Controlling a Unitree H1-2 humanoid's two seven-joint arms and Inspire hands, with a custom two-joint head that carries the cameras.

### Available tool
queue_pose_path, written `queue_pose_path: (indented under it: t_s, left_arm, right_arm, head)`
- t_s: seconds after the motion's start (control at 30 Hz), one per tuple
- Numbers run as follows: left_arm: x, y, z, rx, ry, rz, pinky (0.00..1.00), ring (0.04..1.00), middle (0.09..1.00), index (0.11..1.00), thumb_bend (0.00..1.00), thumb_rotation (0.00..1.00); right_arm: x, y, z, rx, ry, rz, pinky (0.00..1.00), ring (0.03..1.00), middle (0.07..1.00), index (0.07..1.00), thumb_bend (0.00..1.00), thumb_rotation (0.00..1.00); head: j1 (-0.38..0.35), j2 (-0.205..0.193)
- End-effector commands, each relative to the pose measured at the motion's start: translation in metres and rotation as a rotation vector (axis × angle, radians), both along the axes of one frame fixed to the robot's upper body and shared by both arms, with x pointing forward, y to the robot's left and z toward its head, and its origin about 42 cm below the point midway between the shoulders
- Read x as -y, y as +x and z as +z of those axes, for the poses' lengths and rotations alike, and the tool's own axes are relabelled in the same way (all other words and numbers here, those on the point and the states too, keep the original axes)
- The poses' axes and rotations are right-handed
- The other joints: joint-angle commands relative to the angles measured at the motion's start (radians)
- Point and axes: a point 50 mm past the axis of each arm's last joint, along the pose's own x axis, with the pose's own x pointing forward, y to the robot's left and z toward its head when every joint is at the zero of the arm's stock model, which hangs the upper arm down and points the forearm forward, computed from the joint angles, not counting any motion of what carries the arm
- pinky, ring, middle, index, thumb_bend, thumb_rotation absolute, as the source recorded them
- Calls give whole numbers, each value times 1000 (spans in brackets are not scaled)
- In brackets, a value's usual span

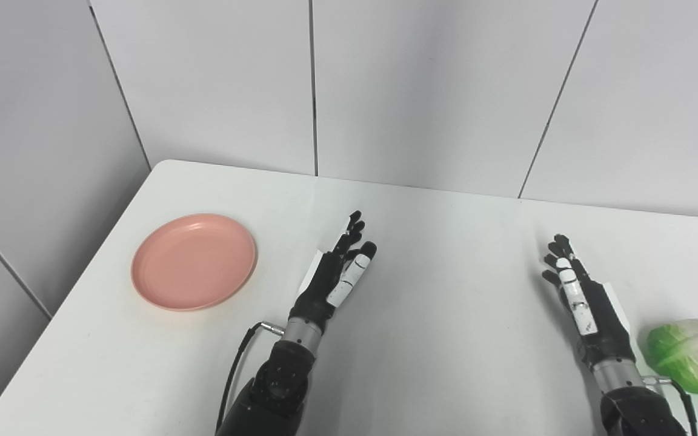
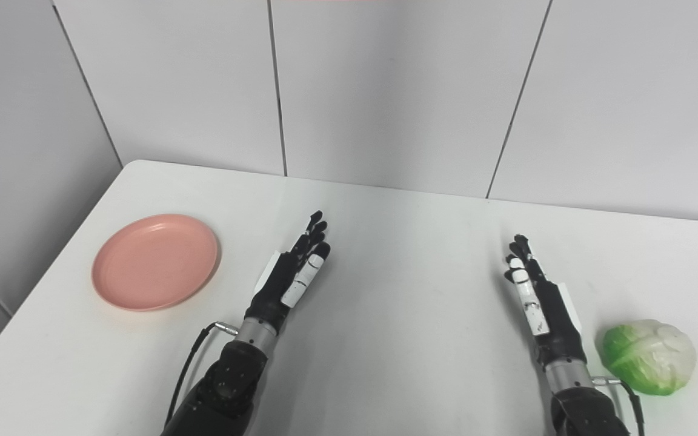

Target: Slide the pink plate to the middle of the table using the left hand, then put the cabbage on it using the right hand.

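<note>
A round pink plate [image 1: 194, 260] lies flat on the left part of the white table [image 1: 446, 290], with nothing on it. My left hand [image 1: 340, 269] hovers to the right of the plate, apart from it, fingers straight and spread, holding nothing. A green and white cabbage [image 1: 694, 354] rests near the table's right front edge. My right hand [image 1: 579, 290] is just left of the cabbage, not touching it, fingers extended and open.
Grey tiled walls [image 1: 385, 91] stand behind and to the left of the table. The table's left edge [image 1: 82, 272] runs close to the plate. A thin cable [image 1: 237, 363] loops off my left wrist.
</note>
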Motion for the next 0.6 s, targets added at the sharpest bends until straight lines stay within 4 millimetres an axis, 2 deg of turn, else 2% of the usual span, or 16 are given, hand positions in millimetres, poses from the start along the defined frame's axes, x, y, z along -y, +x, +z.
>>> queue_pose_path:
  t_s: [0.0,0.17,0.33,0.57]
  left_arm:
    - [3,-11,-20,-59,-22,-8,959,972,979,975,782,1000]
    - [5,-12,-12,-89,-58,-24,962,964,982,977,784,1000]
    - [8,-14,10,-85,-107,-58,993,981,996,984,830,1000]
    - [7,-19,58,21,-154,-87,985,968,971,970,787,1000]
  right_arm:
    - [3,2,11,40,-14,1,993,957,969,978,443,1000]
    - [1,0,13,37,7,1,1000,959,972,980,459,1000]
    - [1,1,16,44,-36,3,978,944,961,970,439,1000]
    - [2,3,16,29,-7,-5,999,957,973,982,489,1000]
  head:
    - [1,0]
    - [3,3]
    - [6,3]
    - [16,6]
